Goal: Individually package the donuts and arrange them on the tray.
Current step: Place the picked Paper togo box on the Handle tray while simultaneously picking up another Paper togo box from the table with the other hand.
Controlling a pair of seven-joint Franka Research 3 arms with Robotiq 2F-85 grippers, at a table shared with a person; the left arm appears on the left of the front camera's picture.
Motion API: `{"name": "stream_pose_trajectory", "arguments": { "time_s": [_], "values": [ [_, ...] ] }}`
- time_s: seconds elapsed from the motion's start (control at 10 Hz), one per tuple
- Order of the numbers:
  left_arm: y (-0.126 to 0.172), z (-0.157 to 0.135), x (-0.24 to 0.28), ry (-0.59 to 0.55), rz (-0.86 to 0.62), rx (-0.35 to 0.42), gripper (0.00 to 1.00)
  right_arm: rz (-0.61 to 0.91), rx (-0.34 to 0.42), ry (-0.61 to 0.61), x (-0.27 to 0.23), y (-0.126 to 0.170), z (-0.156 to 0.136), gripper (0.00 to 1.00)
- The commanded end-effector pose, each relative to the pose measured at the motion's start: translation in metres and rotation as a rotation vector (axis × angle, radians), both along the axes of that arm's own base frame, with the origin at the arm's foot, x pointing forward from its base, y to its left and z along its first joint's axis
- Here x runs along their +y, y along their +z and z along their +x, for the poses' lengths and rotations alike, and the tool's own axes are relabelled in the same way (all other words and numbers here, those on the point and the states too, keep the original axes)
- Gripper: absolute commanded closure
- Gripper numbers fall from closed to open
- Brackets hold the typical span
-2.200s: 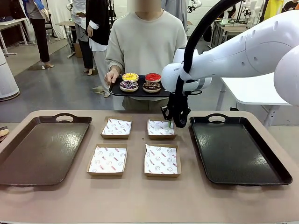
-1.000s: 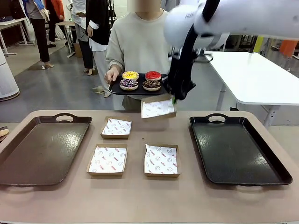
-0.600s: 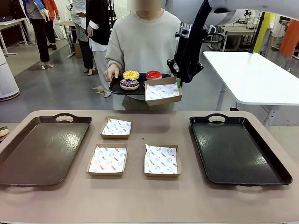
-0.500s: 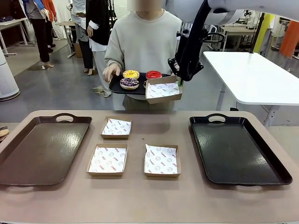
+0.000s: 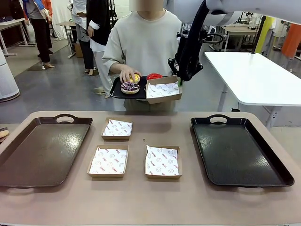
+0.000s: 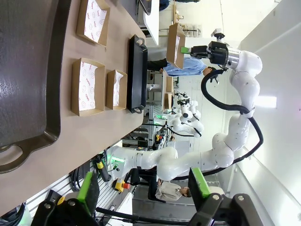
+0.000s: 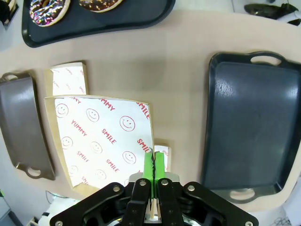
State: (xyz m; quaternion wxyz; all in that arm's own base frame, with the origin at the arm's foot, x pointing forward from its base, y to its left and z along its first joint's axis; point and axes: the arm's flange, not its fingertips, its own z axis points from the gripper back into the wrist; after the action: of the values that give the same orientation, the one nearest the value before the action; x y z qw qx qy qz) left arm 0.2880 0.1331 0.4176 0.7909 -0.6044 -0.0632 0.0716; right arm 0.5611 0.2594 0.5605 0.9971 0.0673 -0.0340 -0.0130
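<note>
Front view: the right gripper point(image 5: 179, 80) is clamped on the right corner of a paper-lined box point(image 5: 163, 90), held up just beside the person's small tray point(image 5: 115, 88) of donuts point(image 5: 130, 87). A hand point(image 5: 128, 74) covers most of the yellow donut point(image 5: 137, 77), and the box hides another. They're probably soft, sticky and easy to dent, so I'd grab the sides, not the glaze

Left wrist view: the left gripper point(image 6: 144, 184) hangs wide apart and empty

Right wrist view: the pads point(image 7: 149, 164) pinch the box rim, and the purple donut point(image 7: 46, 10) and chocolate donut point(image 7: 99, 4) are cut off at the top
</note>
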Motion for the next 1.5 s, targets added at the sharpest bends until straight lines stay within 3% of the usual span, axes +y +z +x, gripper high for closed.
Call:
{"name": "stream_pose_trajectory", "arguments": {
  "time_s": [0.0, 1.4],
  "values": [
    [0.0005, 0.0, 0.0003, 0.001, 0.0, 0.001, 0.0, -0.005, 0.004, -0.003, -0.0029, -0.0023, -0.0054, 1.0],
    [0.0005, 0.0, 0.0003, 0.001, 0.0, 0.001, 0.0, -0.005, 0.004, -0.003, -0.0029, -0.0023, -0.0054, 1.0]
  ]
}}
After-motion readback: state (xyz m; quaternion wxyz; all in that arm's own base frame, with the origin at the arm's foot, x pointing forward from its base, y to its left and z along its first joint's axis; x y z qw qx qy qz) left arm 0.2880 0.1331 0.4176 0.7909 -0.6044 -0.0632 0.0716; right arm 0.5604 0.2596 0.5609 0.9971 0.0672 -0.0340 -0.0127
